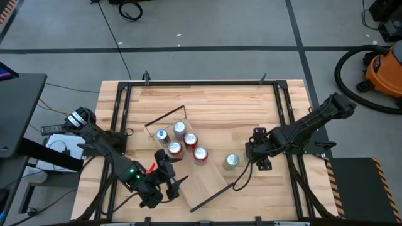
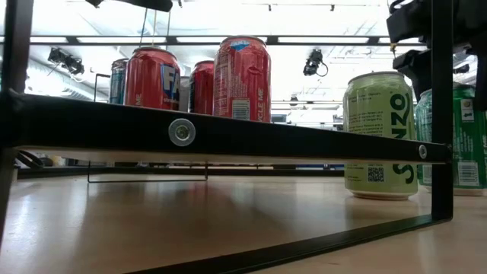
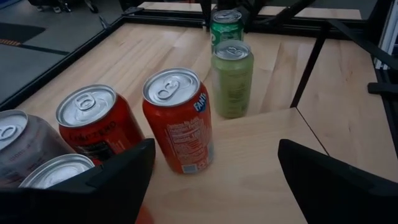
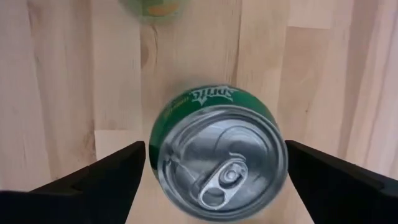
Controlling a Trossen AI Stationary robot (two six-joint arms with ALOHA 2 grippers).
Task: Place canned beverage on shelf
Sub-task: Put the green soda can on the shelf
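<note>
My right hand point(image 4: 211, 180) hangs over a green can point(image 4: 217, 158) upright on the bench point(image 1: 207, 100) — fingers wide, clear of its sides. A pale green can point(image 1: 232, 161) stands beside the shelf point(image 1: 204, 179). Left hand point(image 1: 171, 172) — wide open, empty, over the shelf near the red cans point(image 1: 190, 140).

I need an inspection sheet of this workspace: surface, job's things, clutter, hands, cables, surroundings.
Surface: slatted wooden tabletop, black frame around it.
Job's things: shelf lies diagonally, carrying five upright cans, among them an orange Fanta can; pale green can and Sprite can stand upright on the tabletop beside the shelf.
Clutter: nothing seen.
Hands: left hand open, at the shelf's near end; right hand open, directly above the Sprite can, not gripping.
Cables: black cable on the floor.
Surroundings: orange vacuum, grey floor.
</note>
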